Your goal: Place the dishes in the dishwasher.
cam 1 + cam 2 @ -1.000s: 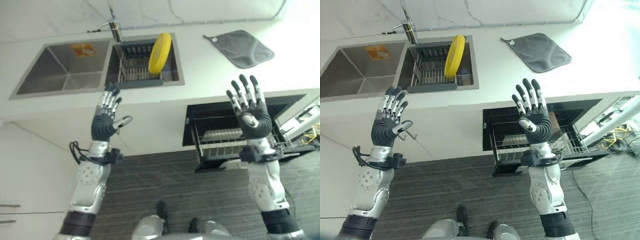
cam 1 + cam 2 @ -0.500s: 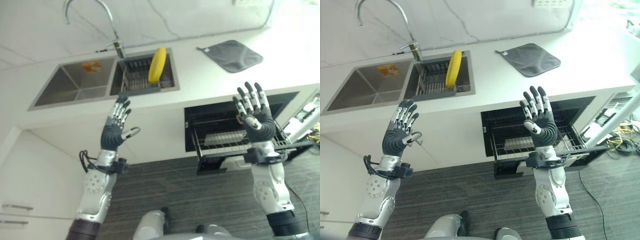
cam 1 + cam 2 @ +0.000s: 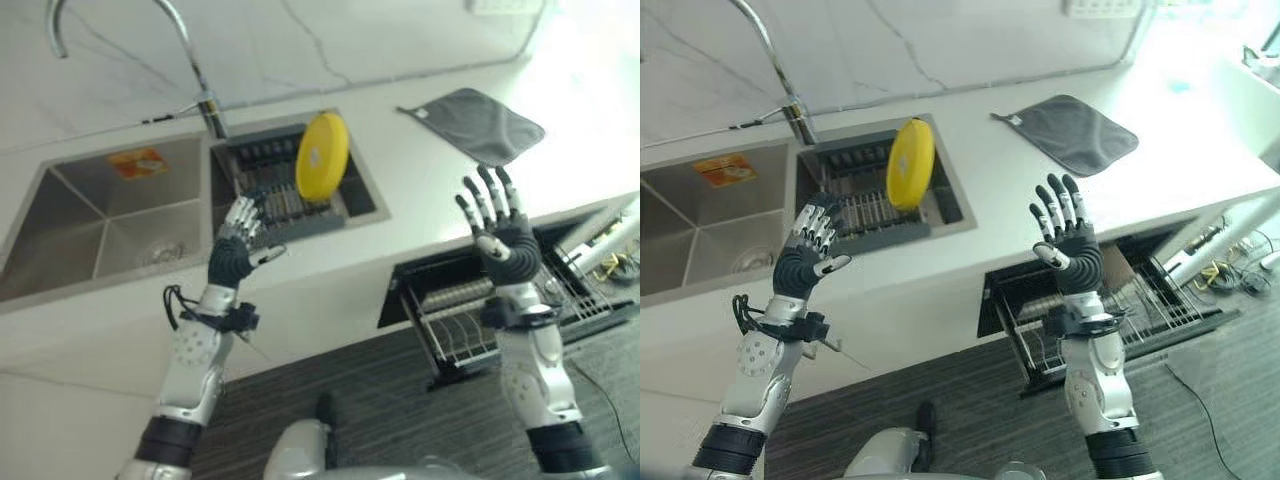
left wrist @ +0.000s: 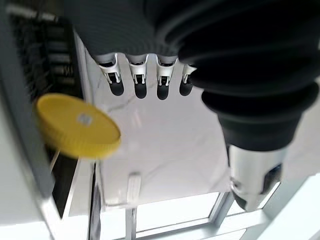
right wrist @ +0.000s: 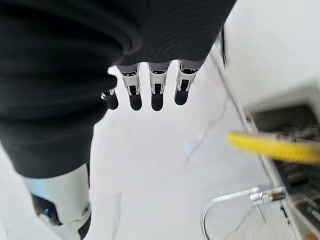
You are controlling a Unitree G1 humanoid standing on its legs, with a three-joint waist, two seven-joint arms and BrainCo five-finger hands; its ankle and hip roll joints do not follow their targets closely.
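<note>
Left eye view | left hand (image 3: pixel 232 255), right hand (image 3: pixel 497 228) raised, fingers spread, empty; yellow plate (image 3: pixel 322 156) upright in sink rack (image 3: pixel 300 215) | advice: pinch rim from above; lift straight.

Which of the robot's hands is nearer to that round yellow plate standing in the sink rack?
Left. The left robot hand is raised, open, just in front of the sink rack holding the round yellow plate. The right robot hand is open too, farther off, above the dishwasher opening.

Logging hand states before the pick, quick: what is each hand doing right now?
Left hand: open, empty, raised near the yellow plate in the sink rack.
Right hand: open, empty, raised above the dishwasher rack.
</note>
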